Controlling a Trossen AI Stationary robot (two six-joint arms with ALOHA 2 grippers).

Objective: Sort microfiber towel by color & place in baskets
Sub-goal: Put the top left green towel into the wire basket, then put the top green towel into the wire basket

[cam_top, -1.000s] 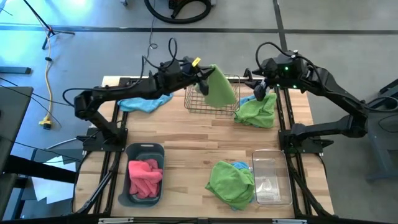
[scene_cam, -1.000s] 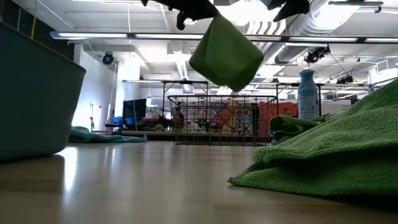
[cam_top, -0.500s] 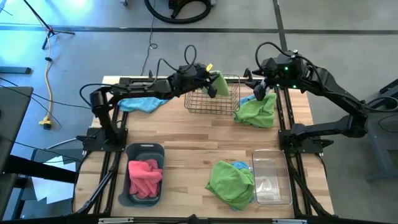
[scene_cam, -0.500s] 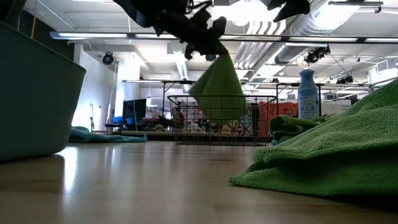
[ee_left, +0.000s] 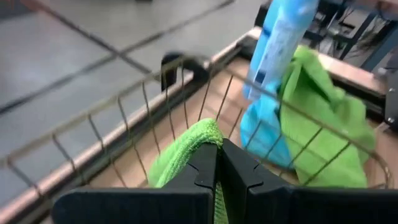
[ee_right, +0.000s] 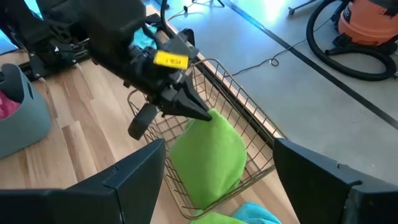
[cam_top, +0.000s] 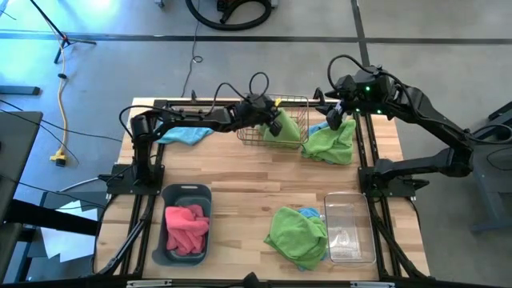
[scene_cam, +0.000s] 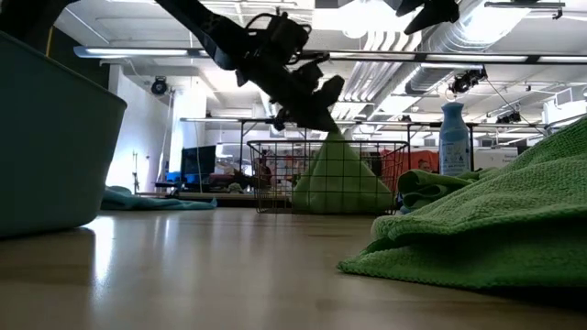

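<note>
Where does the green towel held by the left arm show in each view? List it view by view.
High view: green towel inside the wire basket, top centre.
Low view: a green cone behind the basket mesh, centre.
Left wrist view: bottom centre, pinched between the left gripper fingers.
Right wrist view: centre, hanging into the basket.
Shared landmark: the wire basket.

- We see a pale wooden table [cam_top: 240, 180].
- The wire-mesh basket [cam_top: 282, 132] stands at its far edge; beside it lie a green towel [cam_top: 330, 142] and a blue towel [cam_top: 186, 134].
- Nearer: grey-blue tub [cam_top: 186, 224], clear tub [cam_top: 349, 227], another green towel [cam_top: 296, 237].
</note>
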